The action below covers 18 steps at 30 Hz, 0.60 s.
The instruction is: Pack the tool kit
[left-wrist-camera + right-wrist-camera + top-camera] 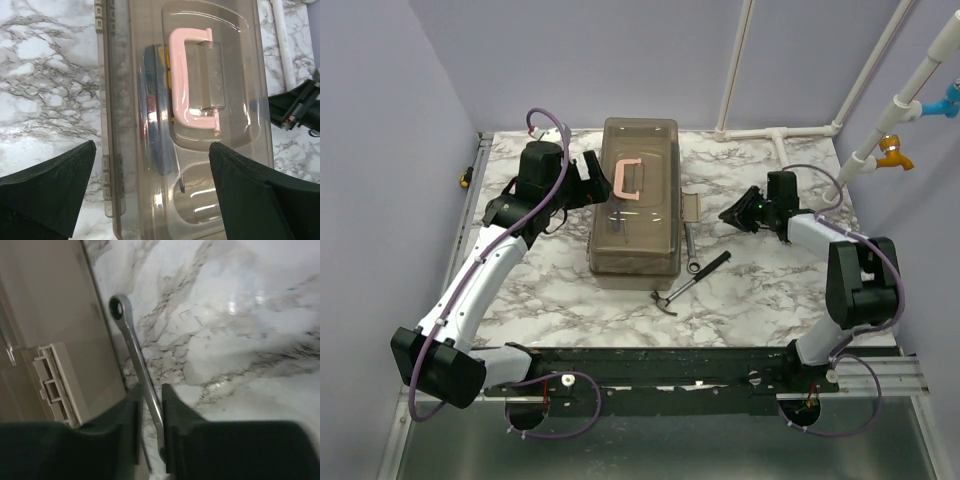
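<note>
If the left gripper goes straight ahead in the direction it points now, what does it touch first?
Most likely the smoky toolbox lid, just beside the pink handle. The left gripper is open and aims straight at that lid. How large the gap to it is, the picture does not show.

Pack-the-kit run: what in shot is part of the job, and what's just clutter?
Job: toolbox, closed; wrench lying out right beside it; hammer lying out near the wrench.
Just there: white pipes along the back; yellow fitting and blue fitting at far right.
</note>
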Each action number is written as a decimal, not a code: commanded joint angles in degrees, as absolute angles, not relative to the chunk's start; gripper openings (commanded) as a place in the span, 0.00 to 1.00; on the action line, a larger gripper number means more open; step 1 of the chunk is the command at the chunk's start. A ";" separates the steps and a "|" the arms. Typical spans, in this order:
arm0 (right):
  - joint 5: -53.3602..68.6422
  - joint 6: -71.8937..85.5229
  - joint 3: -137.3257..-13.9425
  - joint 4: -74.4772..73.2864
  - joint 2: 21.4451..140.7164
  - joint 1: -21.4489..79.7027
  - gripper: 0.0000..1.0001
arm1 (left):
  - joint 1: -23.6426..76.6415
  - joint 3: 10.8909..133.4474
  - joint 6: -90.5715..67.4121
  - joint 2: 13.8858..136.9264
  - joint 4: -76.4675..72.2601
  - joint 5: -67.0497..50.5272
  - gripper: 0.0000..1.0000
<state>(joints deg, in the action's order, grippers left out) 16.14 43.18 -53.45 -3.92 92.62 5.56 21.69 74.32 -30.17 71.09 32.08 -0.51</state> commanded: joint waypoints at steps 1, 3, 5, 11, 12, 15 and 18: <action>28.81 47.94 -52.73 8.17 99.31 5.45 0.13 | 19.63 72.41 -33.08 70.56 25.29 -8.42 0.99; 30.82 48.76 -53.64 10.34 103.01 5.83 0.01 | 18.96 72.33 -33.43 71.96 24.00 -10.07 0.99; 31.82 49.15 -54.52 11.81 106.24 6.51 0.01 | 18.26 72.54 -33.61 73.55 22.44 -11.56 0.99; 32.66 50.99 -57.13 17.41 112.45 11.55 0.01 | 16.62 77.53 -33.72 80.78 22.08 -15.08 0.99; 33.21 51.50 -57.62 18.63 113.32 12.67 0.01 | 16.61 78.32 -33.57 82.22 21.83 -15.87 0.99; 37.30 54.81 -58.30 26.01 115.62 14.83 0.01 | 16.61 80.74 -33.39 86.04 21.67 -18.63 0.99; 41.40 57.47 -57.50 33.12 115.67 15.98 0.01 | 16.61 82.63 -32.90 89.55 22.14 -20.57 0.99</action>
